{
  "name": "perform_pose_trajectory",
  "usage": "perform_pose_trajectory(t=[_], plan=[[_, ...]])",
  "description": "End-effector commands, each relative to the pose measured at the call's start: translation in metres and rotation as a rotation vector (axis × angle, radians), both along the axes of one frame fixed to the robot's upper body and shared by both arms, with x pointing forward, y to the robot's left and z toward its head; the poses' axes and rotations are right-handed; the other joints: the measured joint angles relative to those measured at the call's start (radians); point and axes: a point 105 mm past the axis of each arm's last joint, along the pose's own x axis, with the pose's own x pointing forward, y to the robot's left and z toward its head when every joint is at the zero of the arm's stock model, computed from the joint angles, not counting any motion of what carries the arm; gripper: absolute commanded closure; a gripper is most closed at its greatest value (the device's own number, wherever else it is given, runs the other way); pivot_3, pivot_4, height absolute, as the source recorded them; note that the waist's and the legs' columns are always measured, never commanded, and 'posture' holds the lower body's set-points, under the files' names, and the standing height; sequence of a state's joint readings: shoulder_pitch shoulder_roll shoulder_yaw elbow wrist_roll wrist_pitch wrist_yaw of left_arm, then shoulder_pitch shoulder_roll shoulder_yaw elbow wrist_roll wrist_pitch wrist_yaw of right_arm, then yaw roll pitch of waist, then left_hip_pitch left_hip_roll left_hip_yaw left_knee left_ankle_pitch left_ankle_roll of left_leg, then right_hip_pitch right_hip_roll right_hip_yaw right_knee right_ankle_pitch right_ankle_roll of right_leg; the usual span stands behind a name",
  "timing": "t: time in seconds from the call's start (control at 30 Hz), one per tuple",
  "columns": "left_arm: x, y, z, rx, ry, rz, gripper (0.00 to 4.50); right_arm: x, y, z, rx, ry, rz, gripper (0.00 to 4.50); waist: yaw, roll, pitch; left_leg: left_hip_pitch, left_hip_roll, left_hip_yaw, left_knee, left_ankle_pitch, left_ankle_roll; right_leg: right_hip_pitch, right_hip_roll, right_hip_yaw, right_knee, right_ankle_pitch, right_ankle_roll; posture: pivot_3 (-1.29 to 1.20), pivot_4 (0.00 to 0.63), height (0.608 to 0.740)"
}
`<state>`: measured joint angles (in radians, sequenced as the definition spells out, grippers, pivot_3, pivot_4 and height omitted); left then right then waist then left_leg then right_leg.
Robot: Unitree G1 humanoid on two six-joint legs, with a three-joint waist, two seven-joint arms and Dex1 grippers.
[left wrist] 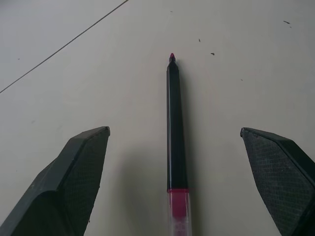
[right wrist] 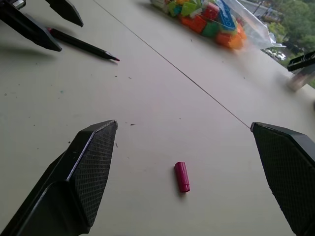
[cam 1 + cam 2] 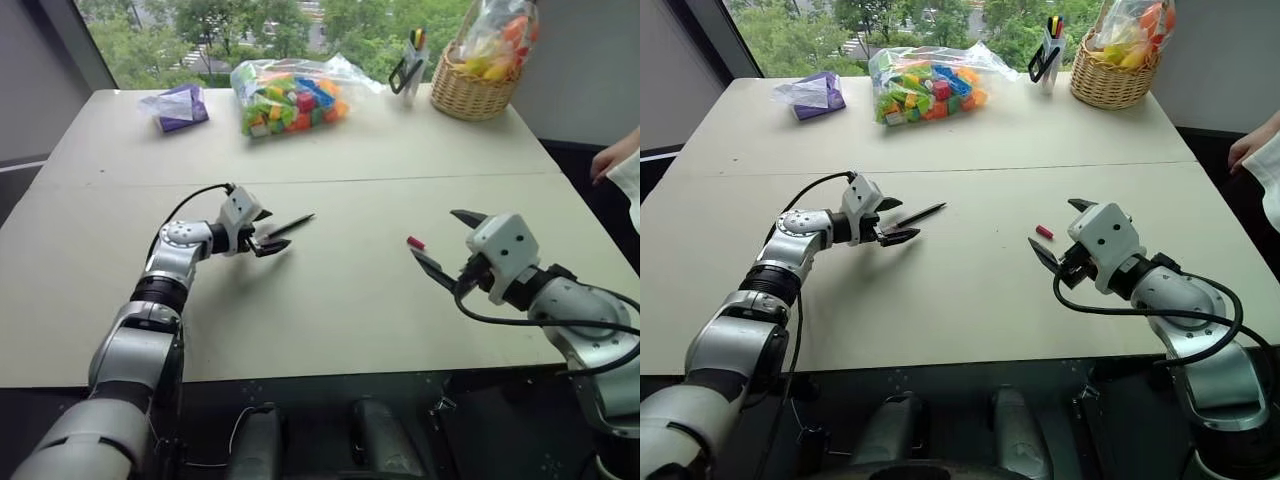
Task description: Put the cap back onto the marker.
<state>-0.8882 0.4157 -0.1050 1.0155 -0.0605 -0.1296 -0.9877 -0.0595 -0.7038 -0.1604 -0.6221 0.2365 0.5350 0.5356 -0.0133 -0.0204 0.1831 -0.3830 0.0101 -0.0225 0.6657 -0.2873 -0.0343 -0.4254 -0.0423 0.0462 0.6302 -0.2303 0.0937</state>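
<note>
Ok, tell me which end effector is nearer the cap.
Right. The right end effector stands open with the cap lying on the table just ahead, between its fingers. The left end effector is across the table, open around the marker.

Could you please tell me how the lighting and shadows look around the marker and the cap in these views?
Left eye view: soft daylight from the window behind the table; the left pincer casts a faint shadow beside the marker. Left wrist view: the marker throws a diffuse shadow, no glare. Right wrist view: the cap has a small soft shadow; the bag of blocks looks slightly blurred.
</note>
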Motion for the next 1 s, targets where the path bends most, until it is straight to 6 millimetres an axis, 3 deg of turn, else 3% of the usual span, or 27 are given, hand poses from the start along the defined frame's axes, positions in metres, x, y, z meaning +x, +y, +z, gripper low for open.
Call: perform_pose_trajectory(t=[0.03, 0.37, 0.4, 0.47, 0.7, 1.0], plan=[[0.006, -0.004, 0.010, 0.034, -0.045, -0.012, 0.04, -0.003, 0.002, 0.013, -0.014, -0.062, 0.004, 0.00, 0.001, 0.000, 0.000, 0.000, 0.000, 0.000, 0.000, 0.000, 0.000, 0.000, 0.000, 0.000, 0.000, 0.000, 0.000, 0.00, 0.150, 0.740], [0.007, -0.005, -0.008, 0.102, 0.029, 0.007, 0.04, -0.002, 0.002, 0.016, -0.023, -0.070, 0.003, 0.00, 0.002, 0.000, 0.000, 0.000, 0.000, 0.000, 0.000, 0.000, 0.000, 0.000, 0.000, 0.000, 0.000, 0.000, 0.000, 0.00, 0.150, 0.740], [0.007, -0.005, -0.009, 0.109, 0.033, 0.007, 0.54, -0.002, 0.001, 0.016, -0.024, -0.070, 0.003, 0.00, 0.002, 0.000, 0.000, 0.000, 0.000, 0.000, 0.001, 0.000, 0.000, 0.000, 0.000, 0.000, 0.000, 0.000, 0.001, 0.00, 0.150, 0.740], [0.007, -0.004, -0.011, 0.119, 0.040, 0.009, 0.85, -0.002, 0.001, 0.017, -0.025, -0.071, 0.001, 0.00, 0.002, 0.000, 0.000, 0.000, 0.000, 0.000, 0.001, 0.000, 0.000, 0.000, 0.000, 0.000, 0.001, 0.000, 0.001, 0.00, 0.150, 0.740], [0.006, -0.002, -0.014, 0.120, 0.065, 0.011, 4.48, -0.002, 0.000, 0.018, -0.029, -0.073, -0.003, 0.00, -0.001, 0.000, 0.000, 0.002, 0.000, 0.000, 0.001, 0.000, 0.000, 0.001, 0.001, 0.000, 0.002, 0.000, 0.001, 0.00, 0.150, 0.740], [0.004, -0.002, -0.012, 0.111, 0.058, -0.007, 4.48, 0.000, 0.000, 0.017, -0.032, -0.068, 0.005, 0.00, -0.002, 0.000, 0.000, 0.002, 0.000, 0.000, 0.001, 0.000, 0.000, 0.001, 0.001, 0.000, 0.002, 0.000, 0.001, 0.00, 0.150, 0.740]])
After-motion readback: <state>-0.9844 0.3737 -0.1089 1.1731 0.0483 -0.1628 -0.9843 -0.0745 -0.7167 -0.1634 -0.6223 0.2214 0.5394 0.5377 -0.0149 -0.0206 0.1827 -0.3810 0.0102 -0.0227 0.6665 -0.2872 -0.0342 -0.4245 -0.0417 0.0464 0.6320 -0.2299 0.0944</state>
